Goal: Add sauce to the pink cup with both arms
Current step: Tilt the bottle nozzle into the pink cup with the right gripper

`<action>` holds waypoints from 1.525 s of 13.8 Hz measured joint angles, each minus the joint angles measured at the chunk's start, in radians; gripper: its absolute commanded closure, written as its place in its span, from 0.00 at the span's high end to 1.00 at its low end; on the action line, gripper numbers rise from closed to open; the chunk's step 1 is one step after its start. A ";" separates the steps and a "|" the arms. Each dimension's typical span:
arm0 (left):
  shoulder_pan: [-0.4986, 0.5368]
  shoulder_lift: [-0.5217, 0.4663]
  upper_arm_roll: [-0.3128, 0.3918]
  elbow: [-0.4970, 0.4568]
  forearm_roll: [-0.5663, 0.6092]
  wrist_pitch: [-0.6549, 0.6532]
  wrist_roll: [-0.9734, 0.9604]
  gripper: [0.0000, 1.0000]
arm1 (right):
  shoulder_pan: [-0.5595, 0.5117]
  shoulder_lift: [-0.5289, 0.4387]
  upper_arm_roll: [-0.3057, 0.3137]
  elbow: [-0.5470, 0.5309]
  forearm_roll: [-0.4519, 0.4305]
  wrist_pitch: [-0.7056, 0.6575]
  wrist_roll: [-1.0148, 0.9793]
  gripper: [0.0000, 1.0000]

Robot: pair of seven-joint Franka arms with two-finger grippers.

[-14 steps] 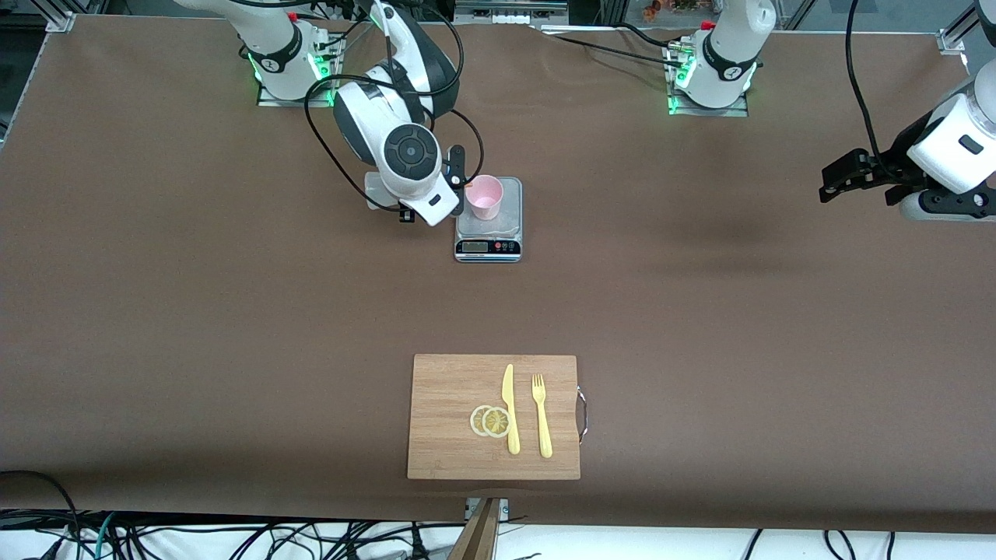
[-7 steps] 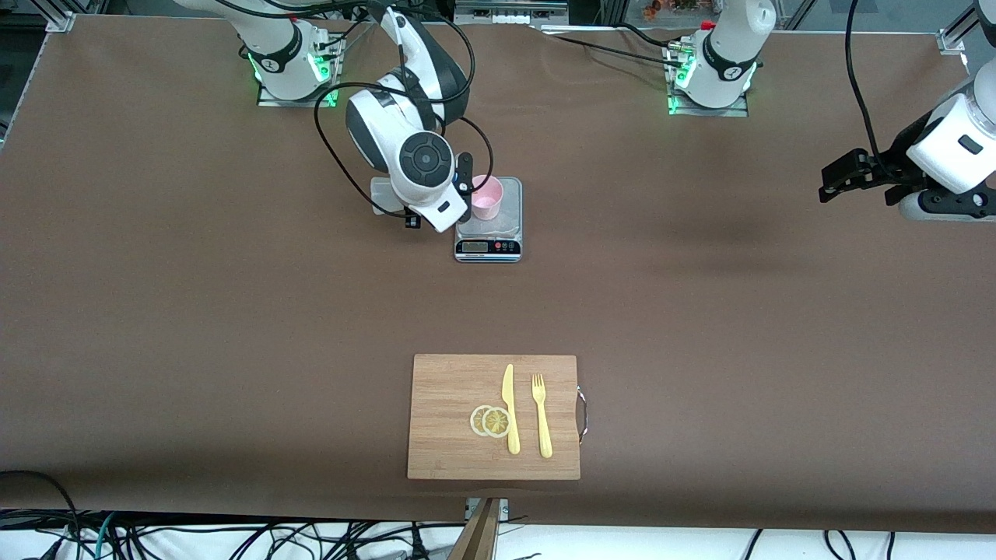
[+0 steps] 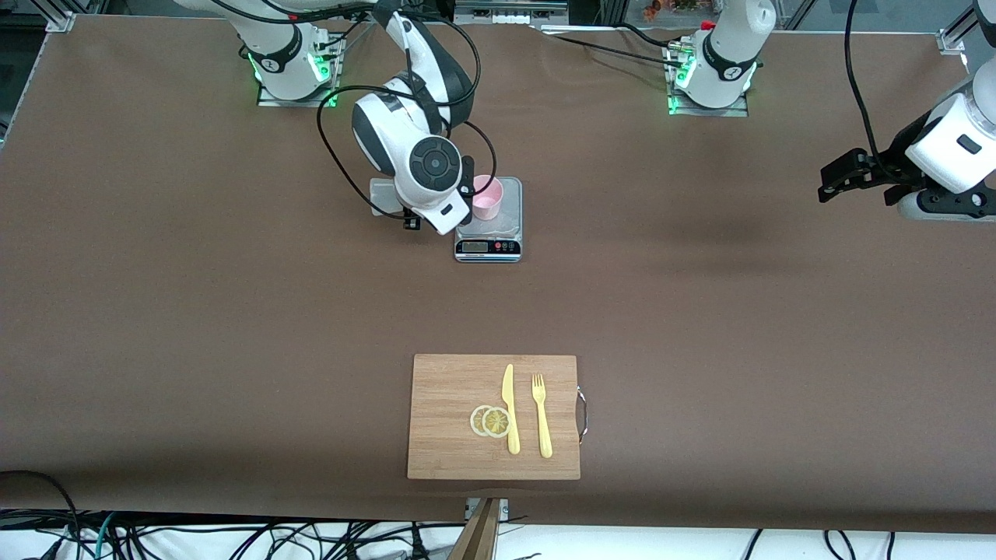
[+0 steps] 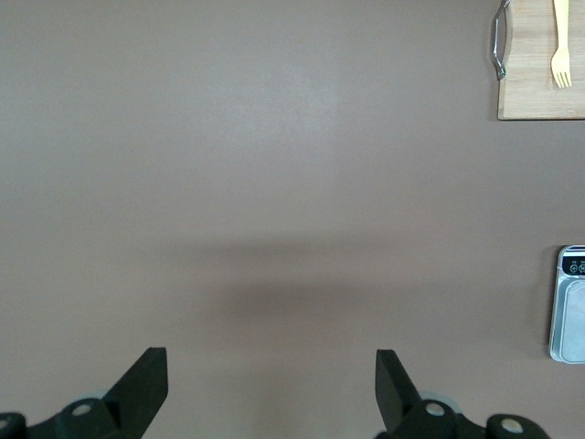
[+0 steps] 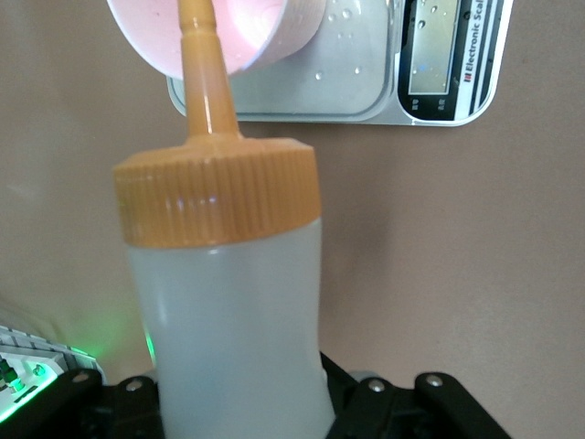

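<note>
Pink cup (image 3: 486,197); whitish bottle (image 5: 233,338), orange ribbed cap (image 5: 217,192); silver-black scale (image 3: 489,233); brown table (image 3: 233,311); yellow fork (image 3: 541,416).

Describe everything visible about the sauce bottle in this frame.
The sauce bottle is translucent whitish plastic with a ribbed orange cap and a slim orange nozzle. The right gripper holds its body, tipped so the nozzle points over the rim of the pink cup, which stands on the scale. No sauce is visibly flowing.

The pink cup (image 3: 485,197) stood on the scale (image 3: 489,229); the cutting board (image 3: 494,416) lay nearer the camera than the scale.
</note>
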 measured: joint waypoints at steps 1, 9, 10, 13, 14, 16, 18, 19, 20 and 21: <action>0.000 0.000 0.000 0.000 0.000 0.000 0.000 1.00 | 0.005 0.003 0.000 0.006 -0.006 -0.005 0.008 0.00; 0.000 0.000 0.000 0.000 0.000 0.000 0.000 1.00 | 0.019 0.016 0.000 0.024 -0.034 -0.034 0.025 0.00; 0.000 0.000 0.000 0.000 0.000 0.000 0.000 1.00 | 0.020 0.016 0.000 0.027 -0.034 -0.036 0.025 0.00; 0.000 0.000 0.000 0.000 0.000 0.000 0.000 1.00 | 0.022 0.016 0.000 0.031 -0.035 -0.039 0.026 0.00; 0.000 0.000 0.000 0.000 0.000 0.000 0.000 1.00 | 0.023 0.017 0.000 0.031 -0.036 -0.040 0.026 0.00; 0.000 0.000 -0.001 0.000 0.000 0.000 0.000 1.00 | 0.026 0.020 0.000 0.031 -0.037 -0.040 0.026 0.00; 0.000 0.000 -0.001 0.000 0.000 0.000 0.000 1.00 | 0.027 0.022 0.000 0.031 -0.038 -0.040 0.026 0.00; 0.000 0.000 -0.001 0.000 0.000 0.000 0.000 1.00 | 0.028 0.022 0.000 0.031 -0.038 -0.040 0.026 0.00; 0.000 0.000 -0.001 0.000 0.000 0.000 0.000 1.00 | 0.028 0.022 -0.001 0.031 -0.038 -0.040 0.026 0.00; 0.000 0.000 -0.001 0.000 0.000 0.000 0.000 1.00 | 0.027 0.022 -0.002 0.031 -0.039 -0.040 0.025 0.00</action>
